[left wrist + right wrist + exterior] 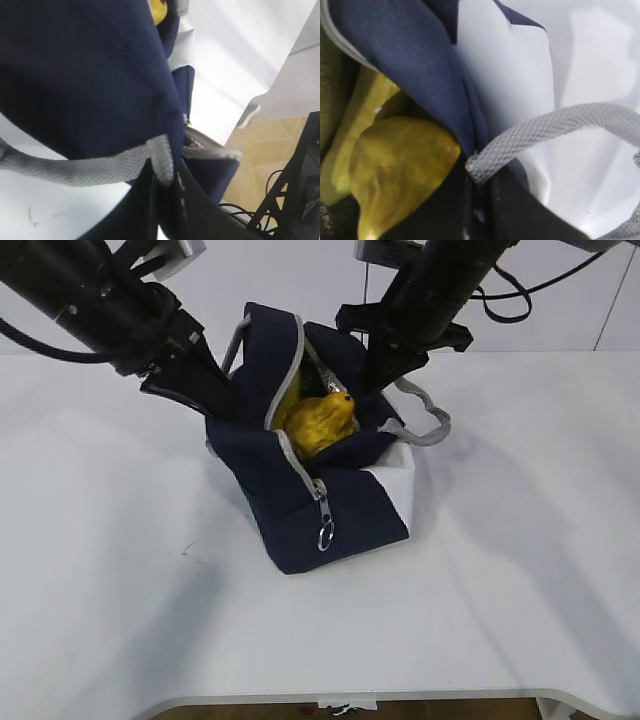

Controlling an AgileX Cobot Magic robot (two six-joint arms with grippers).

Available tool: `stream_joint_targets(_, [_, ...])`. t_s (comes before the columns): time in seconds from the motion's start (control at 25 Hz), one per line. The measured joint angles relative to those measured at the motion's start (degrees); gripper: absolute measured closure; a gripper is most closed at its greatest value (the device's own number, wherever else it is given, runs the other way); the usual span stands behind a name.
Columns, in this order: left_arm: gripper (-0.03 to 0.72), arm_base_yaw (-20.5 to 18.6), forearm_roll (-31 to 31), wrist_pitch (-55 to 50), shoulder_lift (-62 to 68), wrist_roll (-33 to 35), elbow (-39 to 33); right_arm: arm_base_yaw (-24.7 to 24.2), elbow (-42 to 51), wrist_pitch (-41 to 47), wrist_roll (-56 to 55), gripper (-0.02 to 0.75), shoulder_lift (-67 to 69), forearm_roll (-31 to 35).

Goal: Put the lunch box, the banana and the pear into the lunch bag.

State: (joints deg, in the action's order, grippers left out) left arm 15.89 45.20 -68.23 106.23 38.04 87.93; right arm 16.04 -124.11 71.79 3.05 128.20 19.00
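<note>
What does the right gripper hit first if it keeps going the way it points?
The right gripper is already clamped on the navy-blue fabric lunch bag's rim, by the grey woven strap handle. Pushing on likely just drives that fabric wall down toward the white table; depth is unclear.

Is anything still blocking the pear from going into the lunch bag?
Nothing visible does. The pear already sits inside the open lunch bag, beside the banana, while both end effectors clamp the bag's rims apart.
</note>
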Motion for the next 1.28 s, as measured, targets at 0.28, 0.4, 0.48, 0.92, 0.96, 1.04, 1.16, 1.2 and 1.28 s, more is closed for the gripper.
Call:
stream_joint_targets(0.28, [0.685,0.0,-4.3,-1.3,0.2,-7.2,6.5,0.0,0.0,0.2,0.0,0.723,-4.1,4.0])
stream_joint_targets(0.4, [0.685,0.0,-6.1,-1.4,0.2,-11.5,8.9,0.0,0.6,0.2,0.0,0.724,-6.5,4.0])
stream_joint_targets(0.48, [0.685,0.0,-6.7,-1.4,0.2,-11.5,9.2,0.0,2.0,0.3,0.0,0.724,-8.4,4.0])
stream_joint_targets(0.92, [0.685,0.6,7.6,-1.9,0.2,-14.7,9.2,0.0,6.1,0.8,0.0,0.724,-14.6,1.7])
stream_joint_targets(0.96, [0.685,0.7,7.6,-1.9,0.2,-15.1,9.2,0.0,6.1,0.8,0.0,0.724,-14.7,1.6])
stream_joint_targets(1.04, [0.685,0.8,7.6,-1.9,0.2,-15.5,9.2,0.0,6.1,0.8,0.0,0.724,-14.9,1.4])
stream_joint_targets(1.16, [0.685,1.6,5.5,-1.9,0.2,-15.7,9.2,0.0,6.1,0.9,0.0,0.724,-14.9,1.3])
stream_joint_targets(1.2, [0.685,1.8,4.5,-1.9,0.2,-15.7,9.2,0.0,6.1,0.9,0.0,0.724,-14.9,1.3])
stream_joint_targets(1.28, [0.685,3.0,3.3,-1.9,0.2,-15.7,9.2,0.0,6.2,1.0,0.0,0.724,-14.9,1.3])
